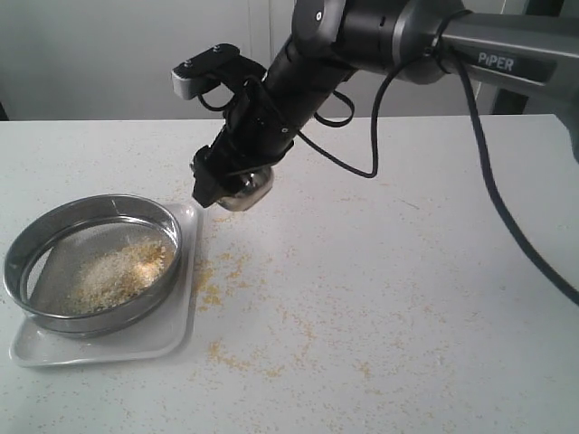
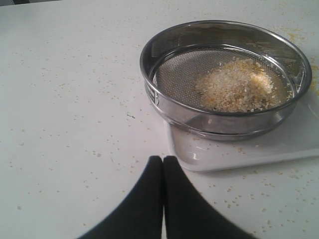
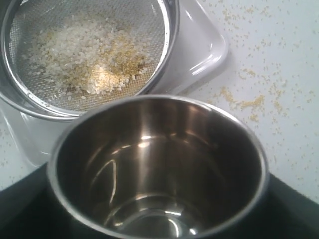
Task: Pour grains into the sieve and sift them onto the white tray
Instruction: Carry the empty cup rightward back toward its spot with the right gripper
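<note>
— Grains (image 1: 118, 271), where do they lie?
— Tiny golden-yellow and whitish ones, heaped on the grey mesh of the large round steel-rimmed sieve (image 1: 99, 318), off-centre toward the side nearest the cup. More are strewn over the white speckled table (image 1: 407, 298) beside the tray's right edge
— And the sieve?
— It rests on the flat glossy white tray (image 1: 136, 344) and covers most of it; the tray's right corners show bare
— Right gripper (image 1: 226, 185)?
— Its fingers are spread wide around a small round steel cup (image 1: 251, 194) and clamp it. The cup is tilted, its shiny inside showing, held over the table just beyond the tray's far right corner, clear of the sieve's rim and the heap
— Left gripper (image 2: 163, 162)?
— Black fingers (image 2: 144, 204) pressed together, tips pointing toward one edge of the tray, near it but not touching; the heap lies well beyond them, behind the sieve's wall
</note>
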`<state>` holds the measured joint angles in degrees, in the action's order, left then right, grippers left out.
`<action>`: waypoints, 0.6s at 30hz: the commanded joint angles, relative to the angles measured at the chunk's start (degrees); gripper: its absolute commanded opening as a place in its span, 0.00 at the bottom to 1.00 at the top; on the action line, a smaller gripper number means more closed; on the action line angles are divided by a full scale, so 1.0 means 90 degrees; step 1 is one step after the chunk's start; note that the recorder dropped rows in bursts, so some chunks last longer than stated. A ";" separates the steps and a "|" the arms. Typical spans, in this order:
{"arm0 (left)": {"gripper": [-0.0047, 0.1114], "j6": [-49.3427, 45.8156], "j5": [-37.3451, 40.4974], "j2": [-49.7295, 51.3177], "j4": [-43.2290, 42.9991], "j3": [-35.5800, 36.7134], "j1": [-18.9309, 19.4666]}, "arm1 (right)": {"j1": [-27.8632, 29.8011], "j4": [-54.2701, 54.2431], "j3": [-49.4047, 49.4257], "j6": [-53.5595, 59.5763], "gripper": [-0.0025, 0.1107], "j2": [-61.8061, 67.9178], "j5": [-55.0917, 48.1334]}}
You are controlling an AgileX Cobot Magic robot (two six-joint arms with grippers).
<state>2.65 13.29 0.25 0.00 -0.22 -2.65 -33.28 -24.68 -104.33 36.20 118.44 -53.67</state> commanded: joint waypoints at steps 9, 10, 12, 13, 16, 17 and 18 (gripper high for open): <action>0.04 0.0002 0.0000 -0.0028 0.0000 0.0024 0.0030 | 0.0216 -0.0418 0.1323 0.0233 0.02 -0.0759 0.1881; 0.04 0.0002 0.0000 -0.0028 0.0000 0.0024 0.0030 | 0.0216 -0.0418 0.1471 0.0288 0.02 -0.0851 0.2058; 0.04 0.0002 0.0000 -0.0028 0.0000 0.0024 0.0030 | 0.0216 -0.0418 0.1761 0.0288 0.02 -0.1014 0.2384; 0.04 0.0002 0.0000 -0.0028 0.0000 0.0024 0.0030 | 0.0216 -0.0418 0.1900 0.0288 0.02 -0.1104 0.2569; 0.04 0.0002 0.0000 -0.0028 0.0000 0.0024 0.0030 | 0.0216 -0.0418 0.2278 0.0298 0.02 -0.1356 0.3201; 0.04 0.0002 0.0000 -0.0028 0.0000 0.0024 0.0030 | 0.0216 -0.0418 0.2410 0.0298 0.02 -0.1435 0.3422; 0.04 0.0002 0.0000 -0.0028 0.0000 0.0024 0.0030 | 0.0216 -0.0418 0.2509 0.0298 0.02 -0.1499 0.3592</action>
<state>2.65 13.29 0.25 0.00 -0.22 -2.65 -31.95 -27.97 -84.36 38.18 107.36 -27.38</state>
